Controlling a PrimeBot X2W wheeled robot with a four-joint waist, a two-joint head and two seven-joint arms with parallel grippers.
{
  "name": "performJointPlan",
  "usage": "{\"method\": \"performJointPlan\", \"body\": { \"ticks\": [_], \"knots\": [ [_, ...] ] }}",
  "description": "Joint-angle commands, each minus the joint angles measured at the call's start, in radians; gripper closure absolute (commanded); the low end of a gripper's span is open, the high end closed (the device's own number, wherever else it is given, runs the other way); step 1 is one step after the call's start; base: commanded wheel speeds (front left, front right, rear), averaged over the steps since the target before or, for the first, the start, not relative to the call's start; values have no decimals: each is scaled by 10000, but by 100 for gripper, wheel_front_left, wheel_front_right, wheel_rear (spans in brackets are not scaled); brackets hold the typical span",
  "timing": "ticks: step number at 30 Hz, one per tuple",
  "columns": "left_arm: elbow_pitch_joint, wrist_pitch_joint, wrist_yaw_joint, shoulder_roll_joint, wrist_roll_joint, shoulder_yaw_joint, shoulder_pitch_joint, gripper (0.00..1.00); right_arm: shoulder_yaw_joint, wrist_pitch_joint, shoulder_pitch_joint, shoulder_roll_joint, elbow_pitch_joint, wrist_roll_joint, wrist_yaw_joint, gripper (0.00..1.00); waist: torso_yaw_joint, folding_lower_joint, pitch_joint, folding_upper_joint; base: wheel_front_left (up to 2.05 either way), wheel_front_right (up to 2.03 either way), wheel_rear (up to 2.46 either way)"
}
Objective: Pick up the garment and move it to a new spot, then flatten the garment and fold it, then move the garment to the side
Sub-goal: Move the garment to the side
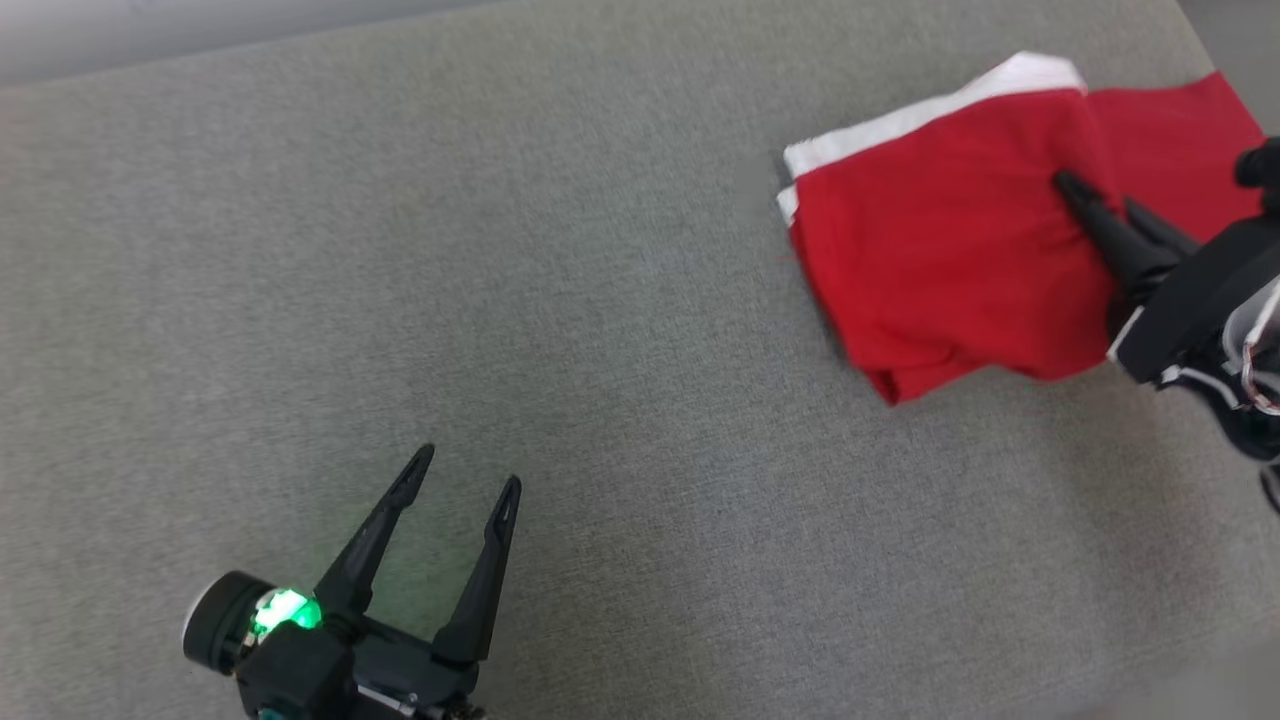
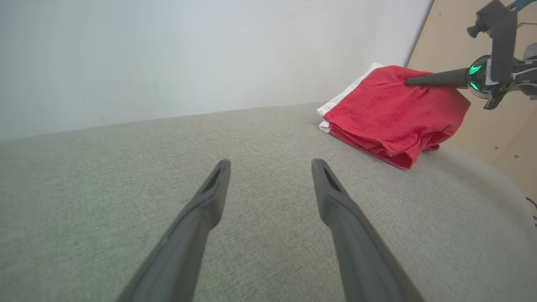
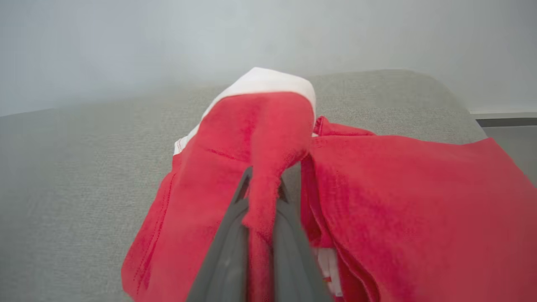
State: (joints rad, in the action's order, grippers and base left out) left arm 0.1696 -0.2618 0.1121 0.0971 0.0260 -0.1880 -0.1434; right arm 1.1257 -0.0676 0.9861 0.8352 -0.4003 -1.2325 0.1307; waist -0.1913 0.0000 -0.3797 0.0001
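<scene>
Head view: garment (image 1: 950, 260) pinched in clenched right tool (image 1: 1097, 192), far from splayed left tool (image 1: 468, 468)

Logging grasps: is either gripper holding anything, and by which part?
The right gripper, jaws shut, pinches the red garment by a raised ridge of its top layer near the middle. The left gripper holds nothing.

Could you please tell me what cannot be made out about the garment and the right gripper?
- Right wrist view: a pinched red fold hides the right gripper's fingertips.
- Head view: the gripper's body covers the garment's right corner; the picture edge cuts that body off.
- Garment type: folded, cannot tell.
</scene>
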Motion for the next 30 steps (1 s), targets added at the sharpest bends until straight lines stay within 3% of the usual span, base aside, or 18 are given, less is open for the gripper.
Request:
{"method": "performJointPlan", "body": {
  "ticks": [1,14,30],
  "knots": [
    [40,-30,17,91,77,-8,-154,0,46,-127,224,102,29,64,-1,100,-416,0,-585,-1,0,0,0],
    [82,-31,150,399,227,-131,-702,0,293,-719,1071,2012,-235,720,-1,100,-241,0,-1419,-1,0,0,0],
    [-36,-7,158,616,238,-187,-1089,0,916,-1076,2013,2837,-861,2601,-1,100,286,0,-1883,-1,0,0,0]
  ]
}}
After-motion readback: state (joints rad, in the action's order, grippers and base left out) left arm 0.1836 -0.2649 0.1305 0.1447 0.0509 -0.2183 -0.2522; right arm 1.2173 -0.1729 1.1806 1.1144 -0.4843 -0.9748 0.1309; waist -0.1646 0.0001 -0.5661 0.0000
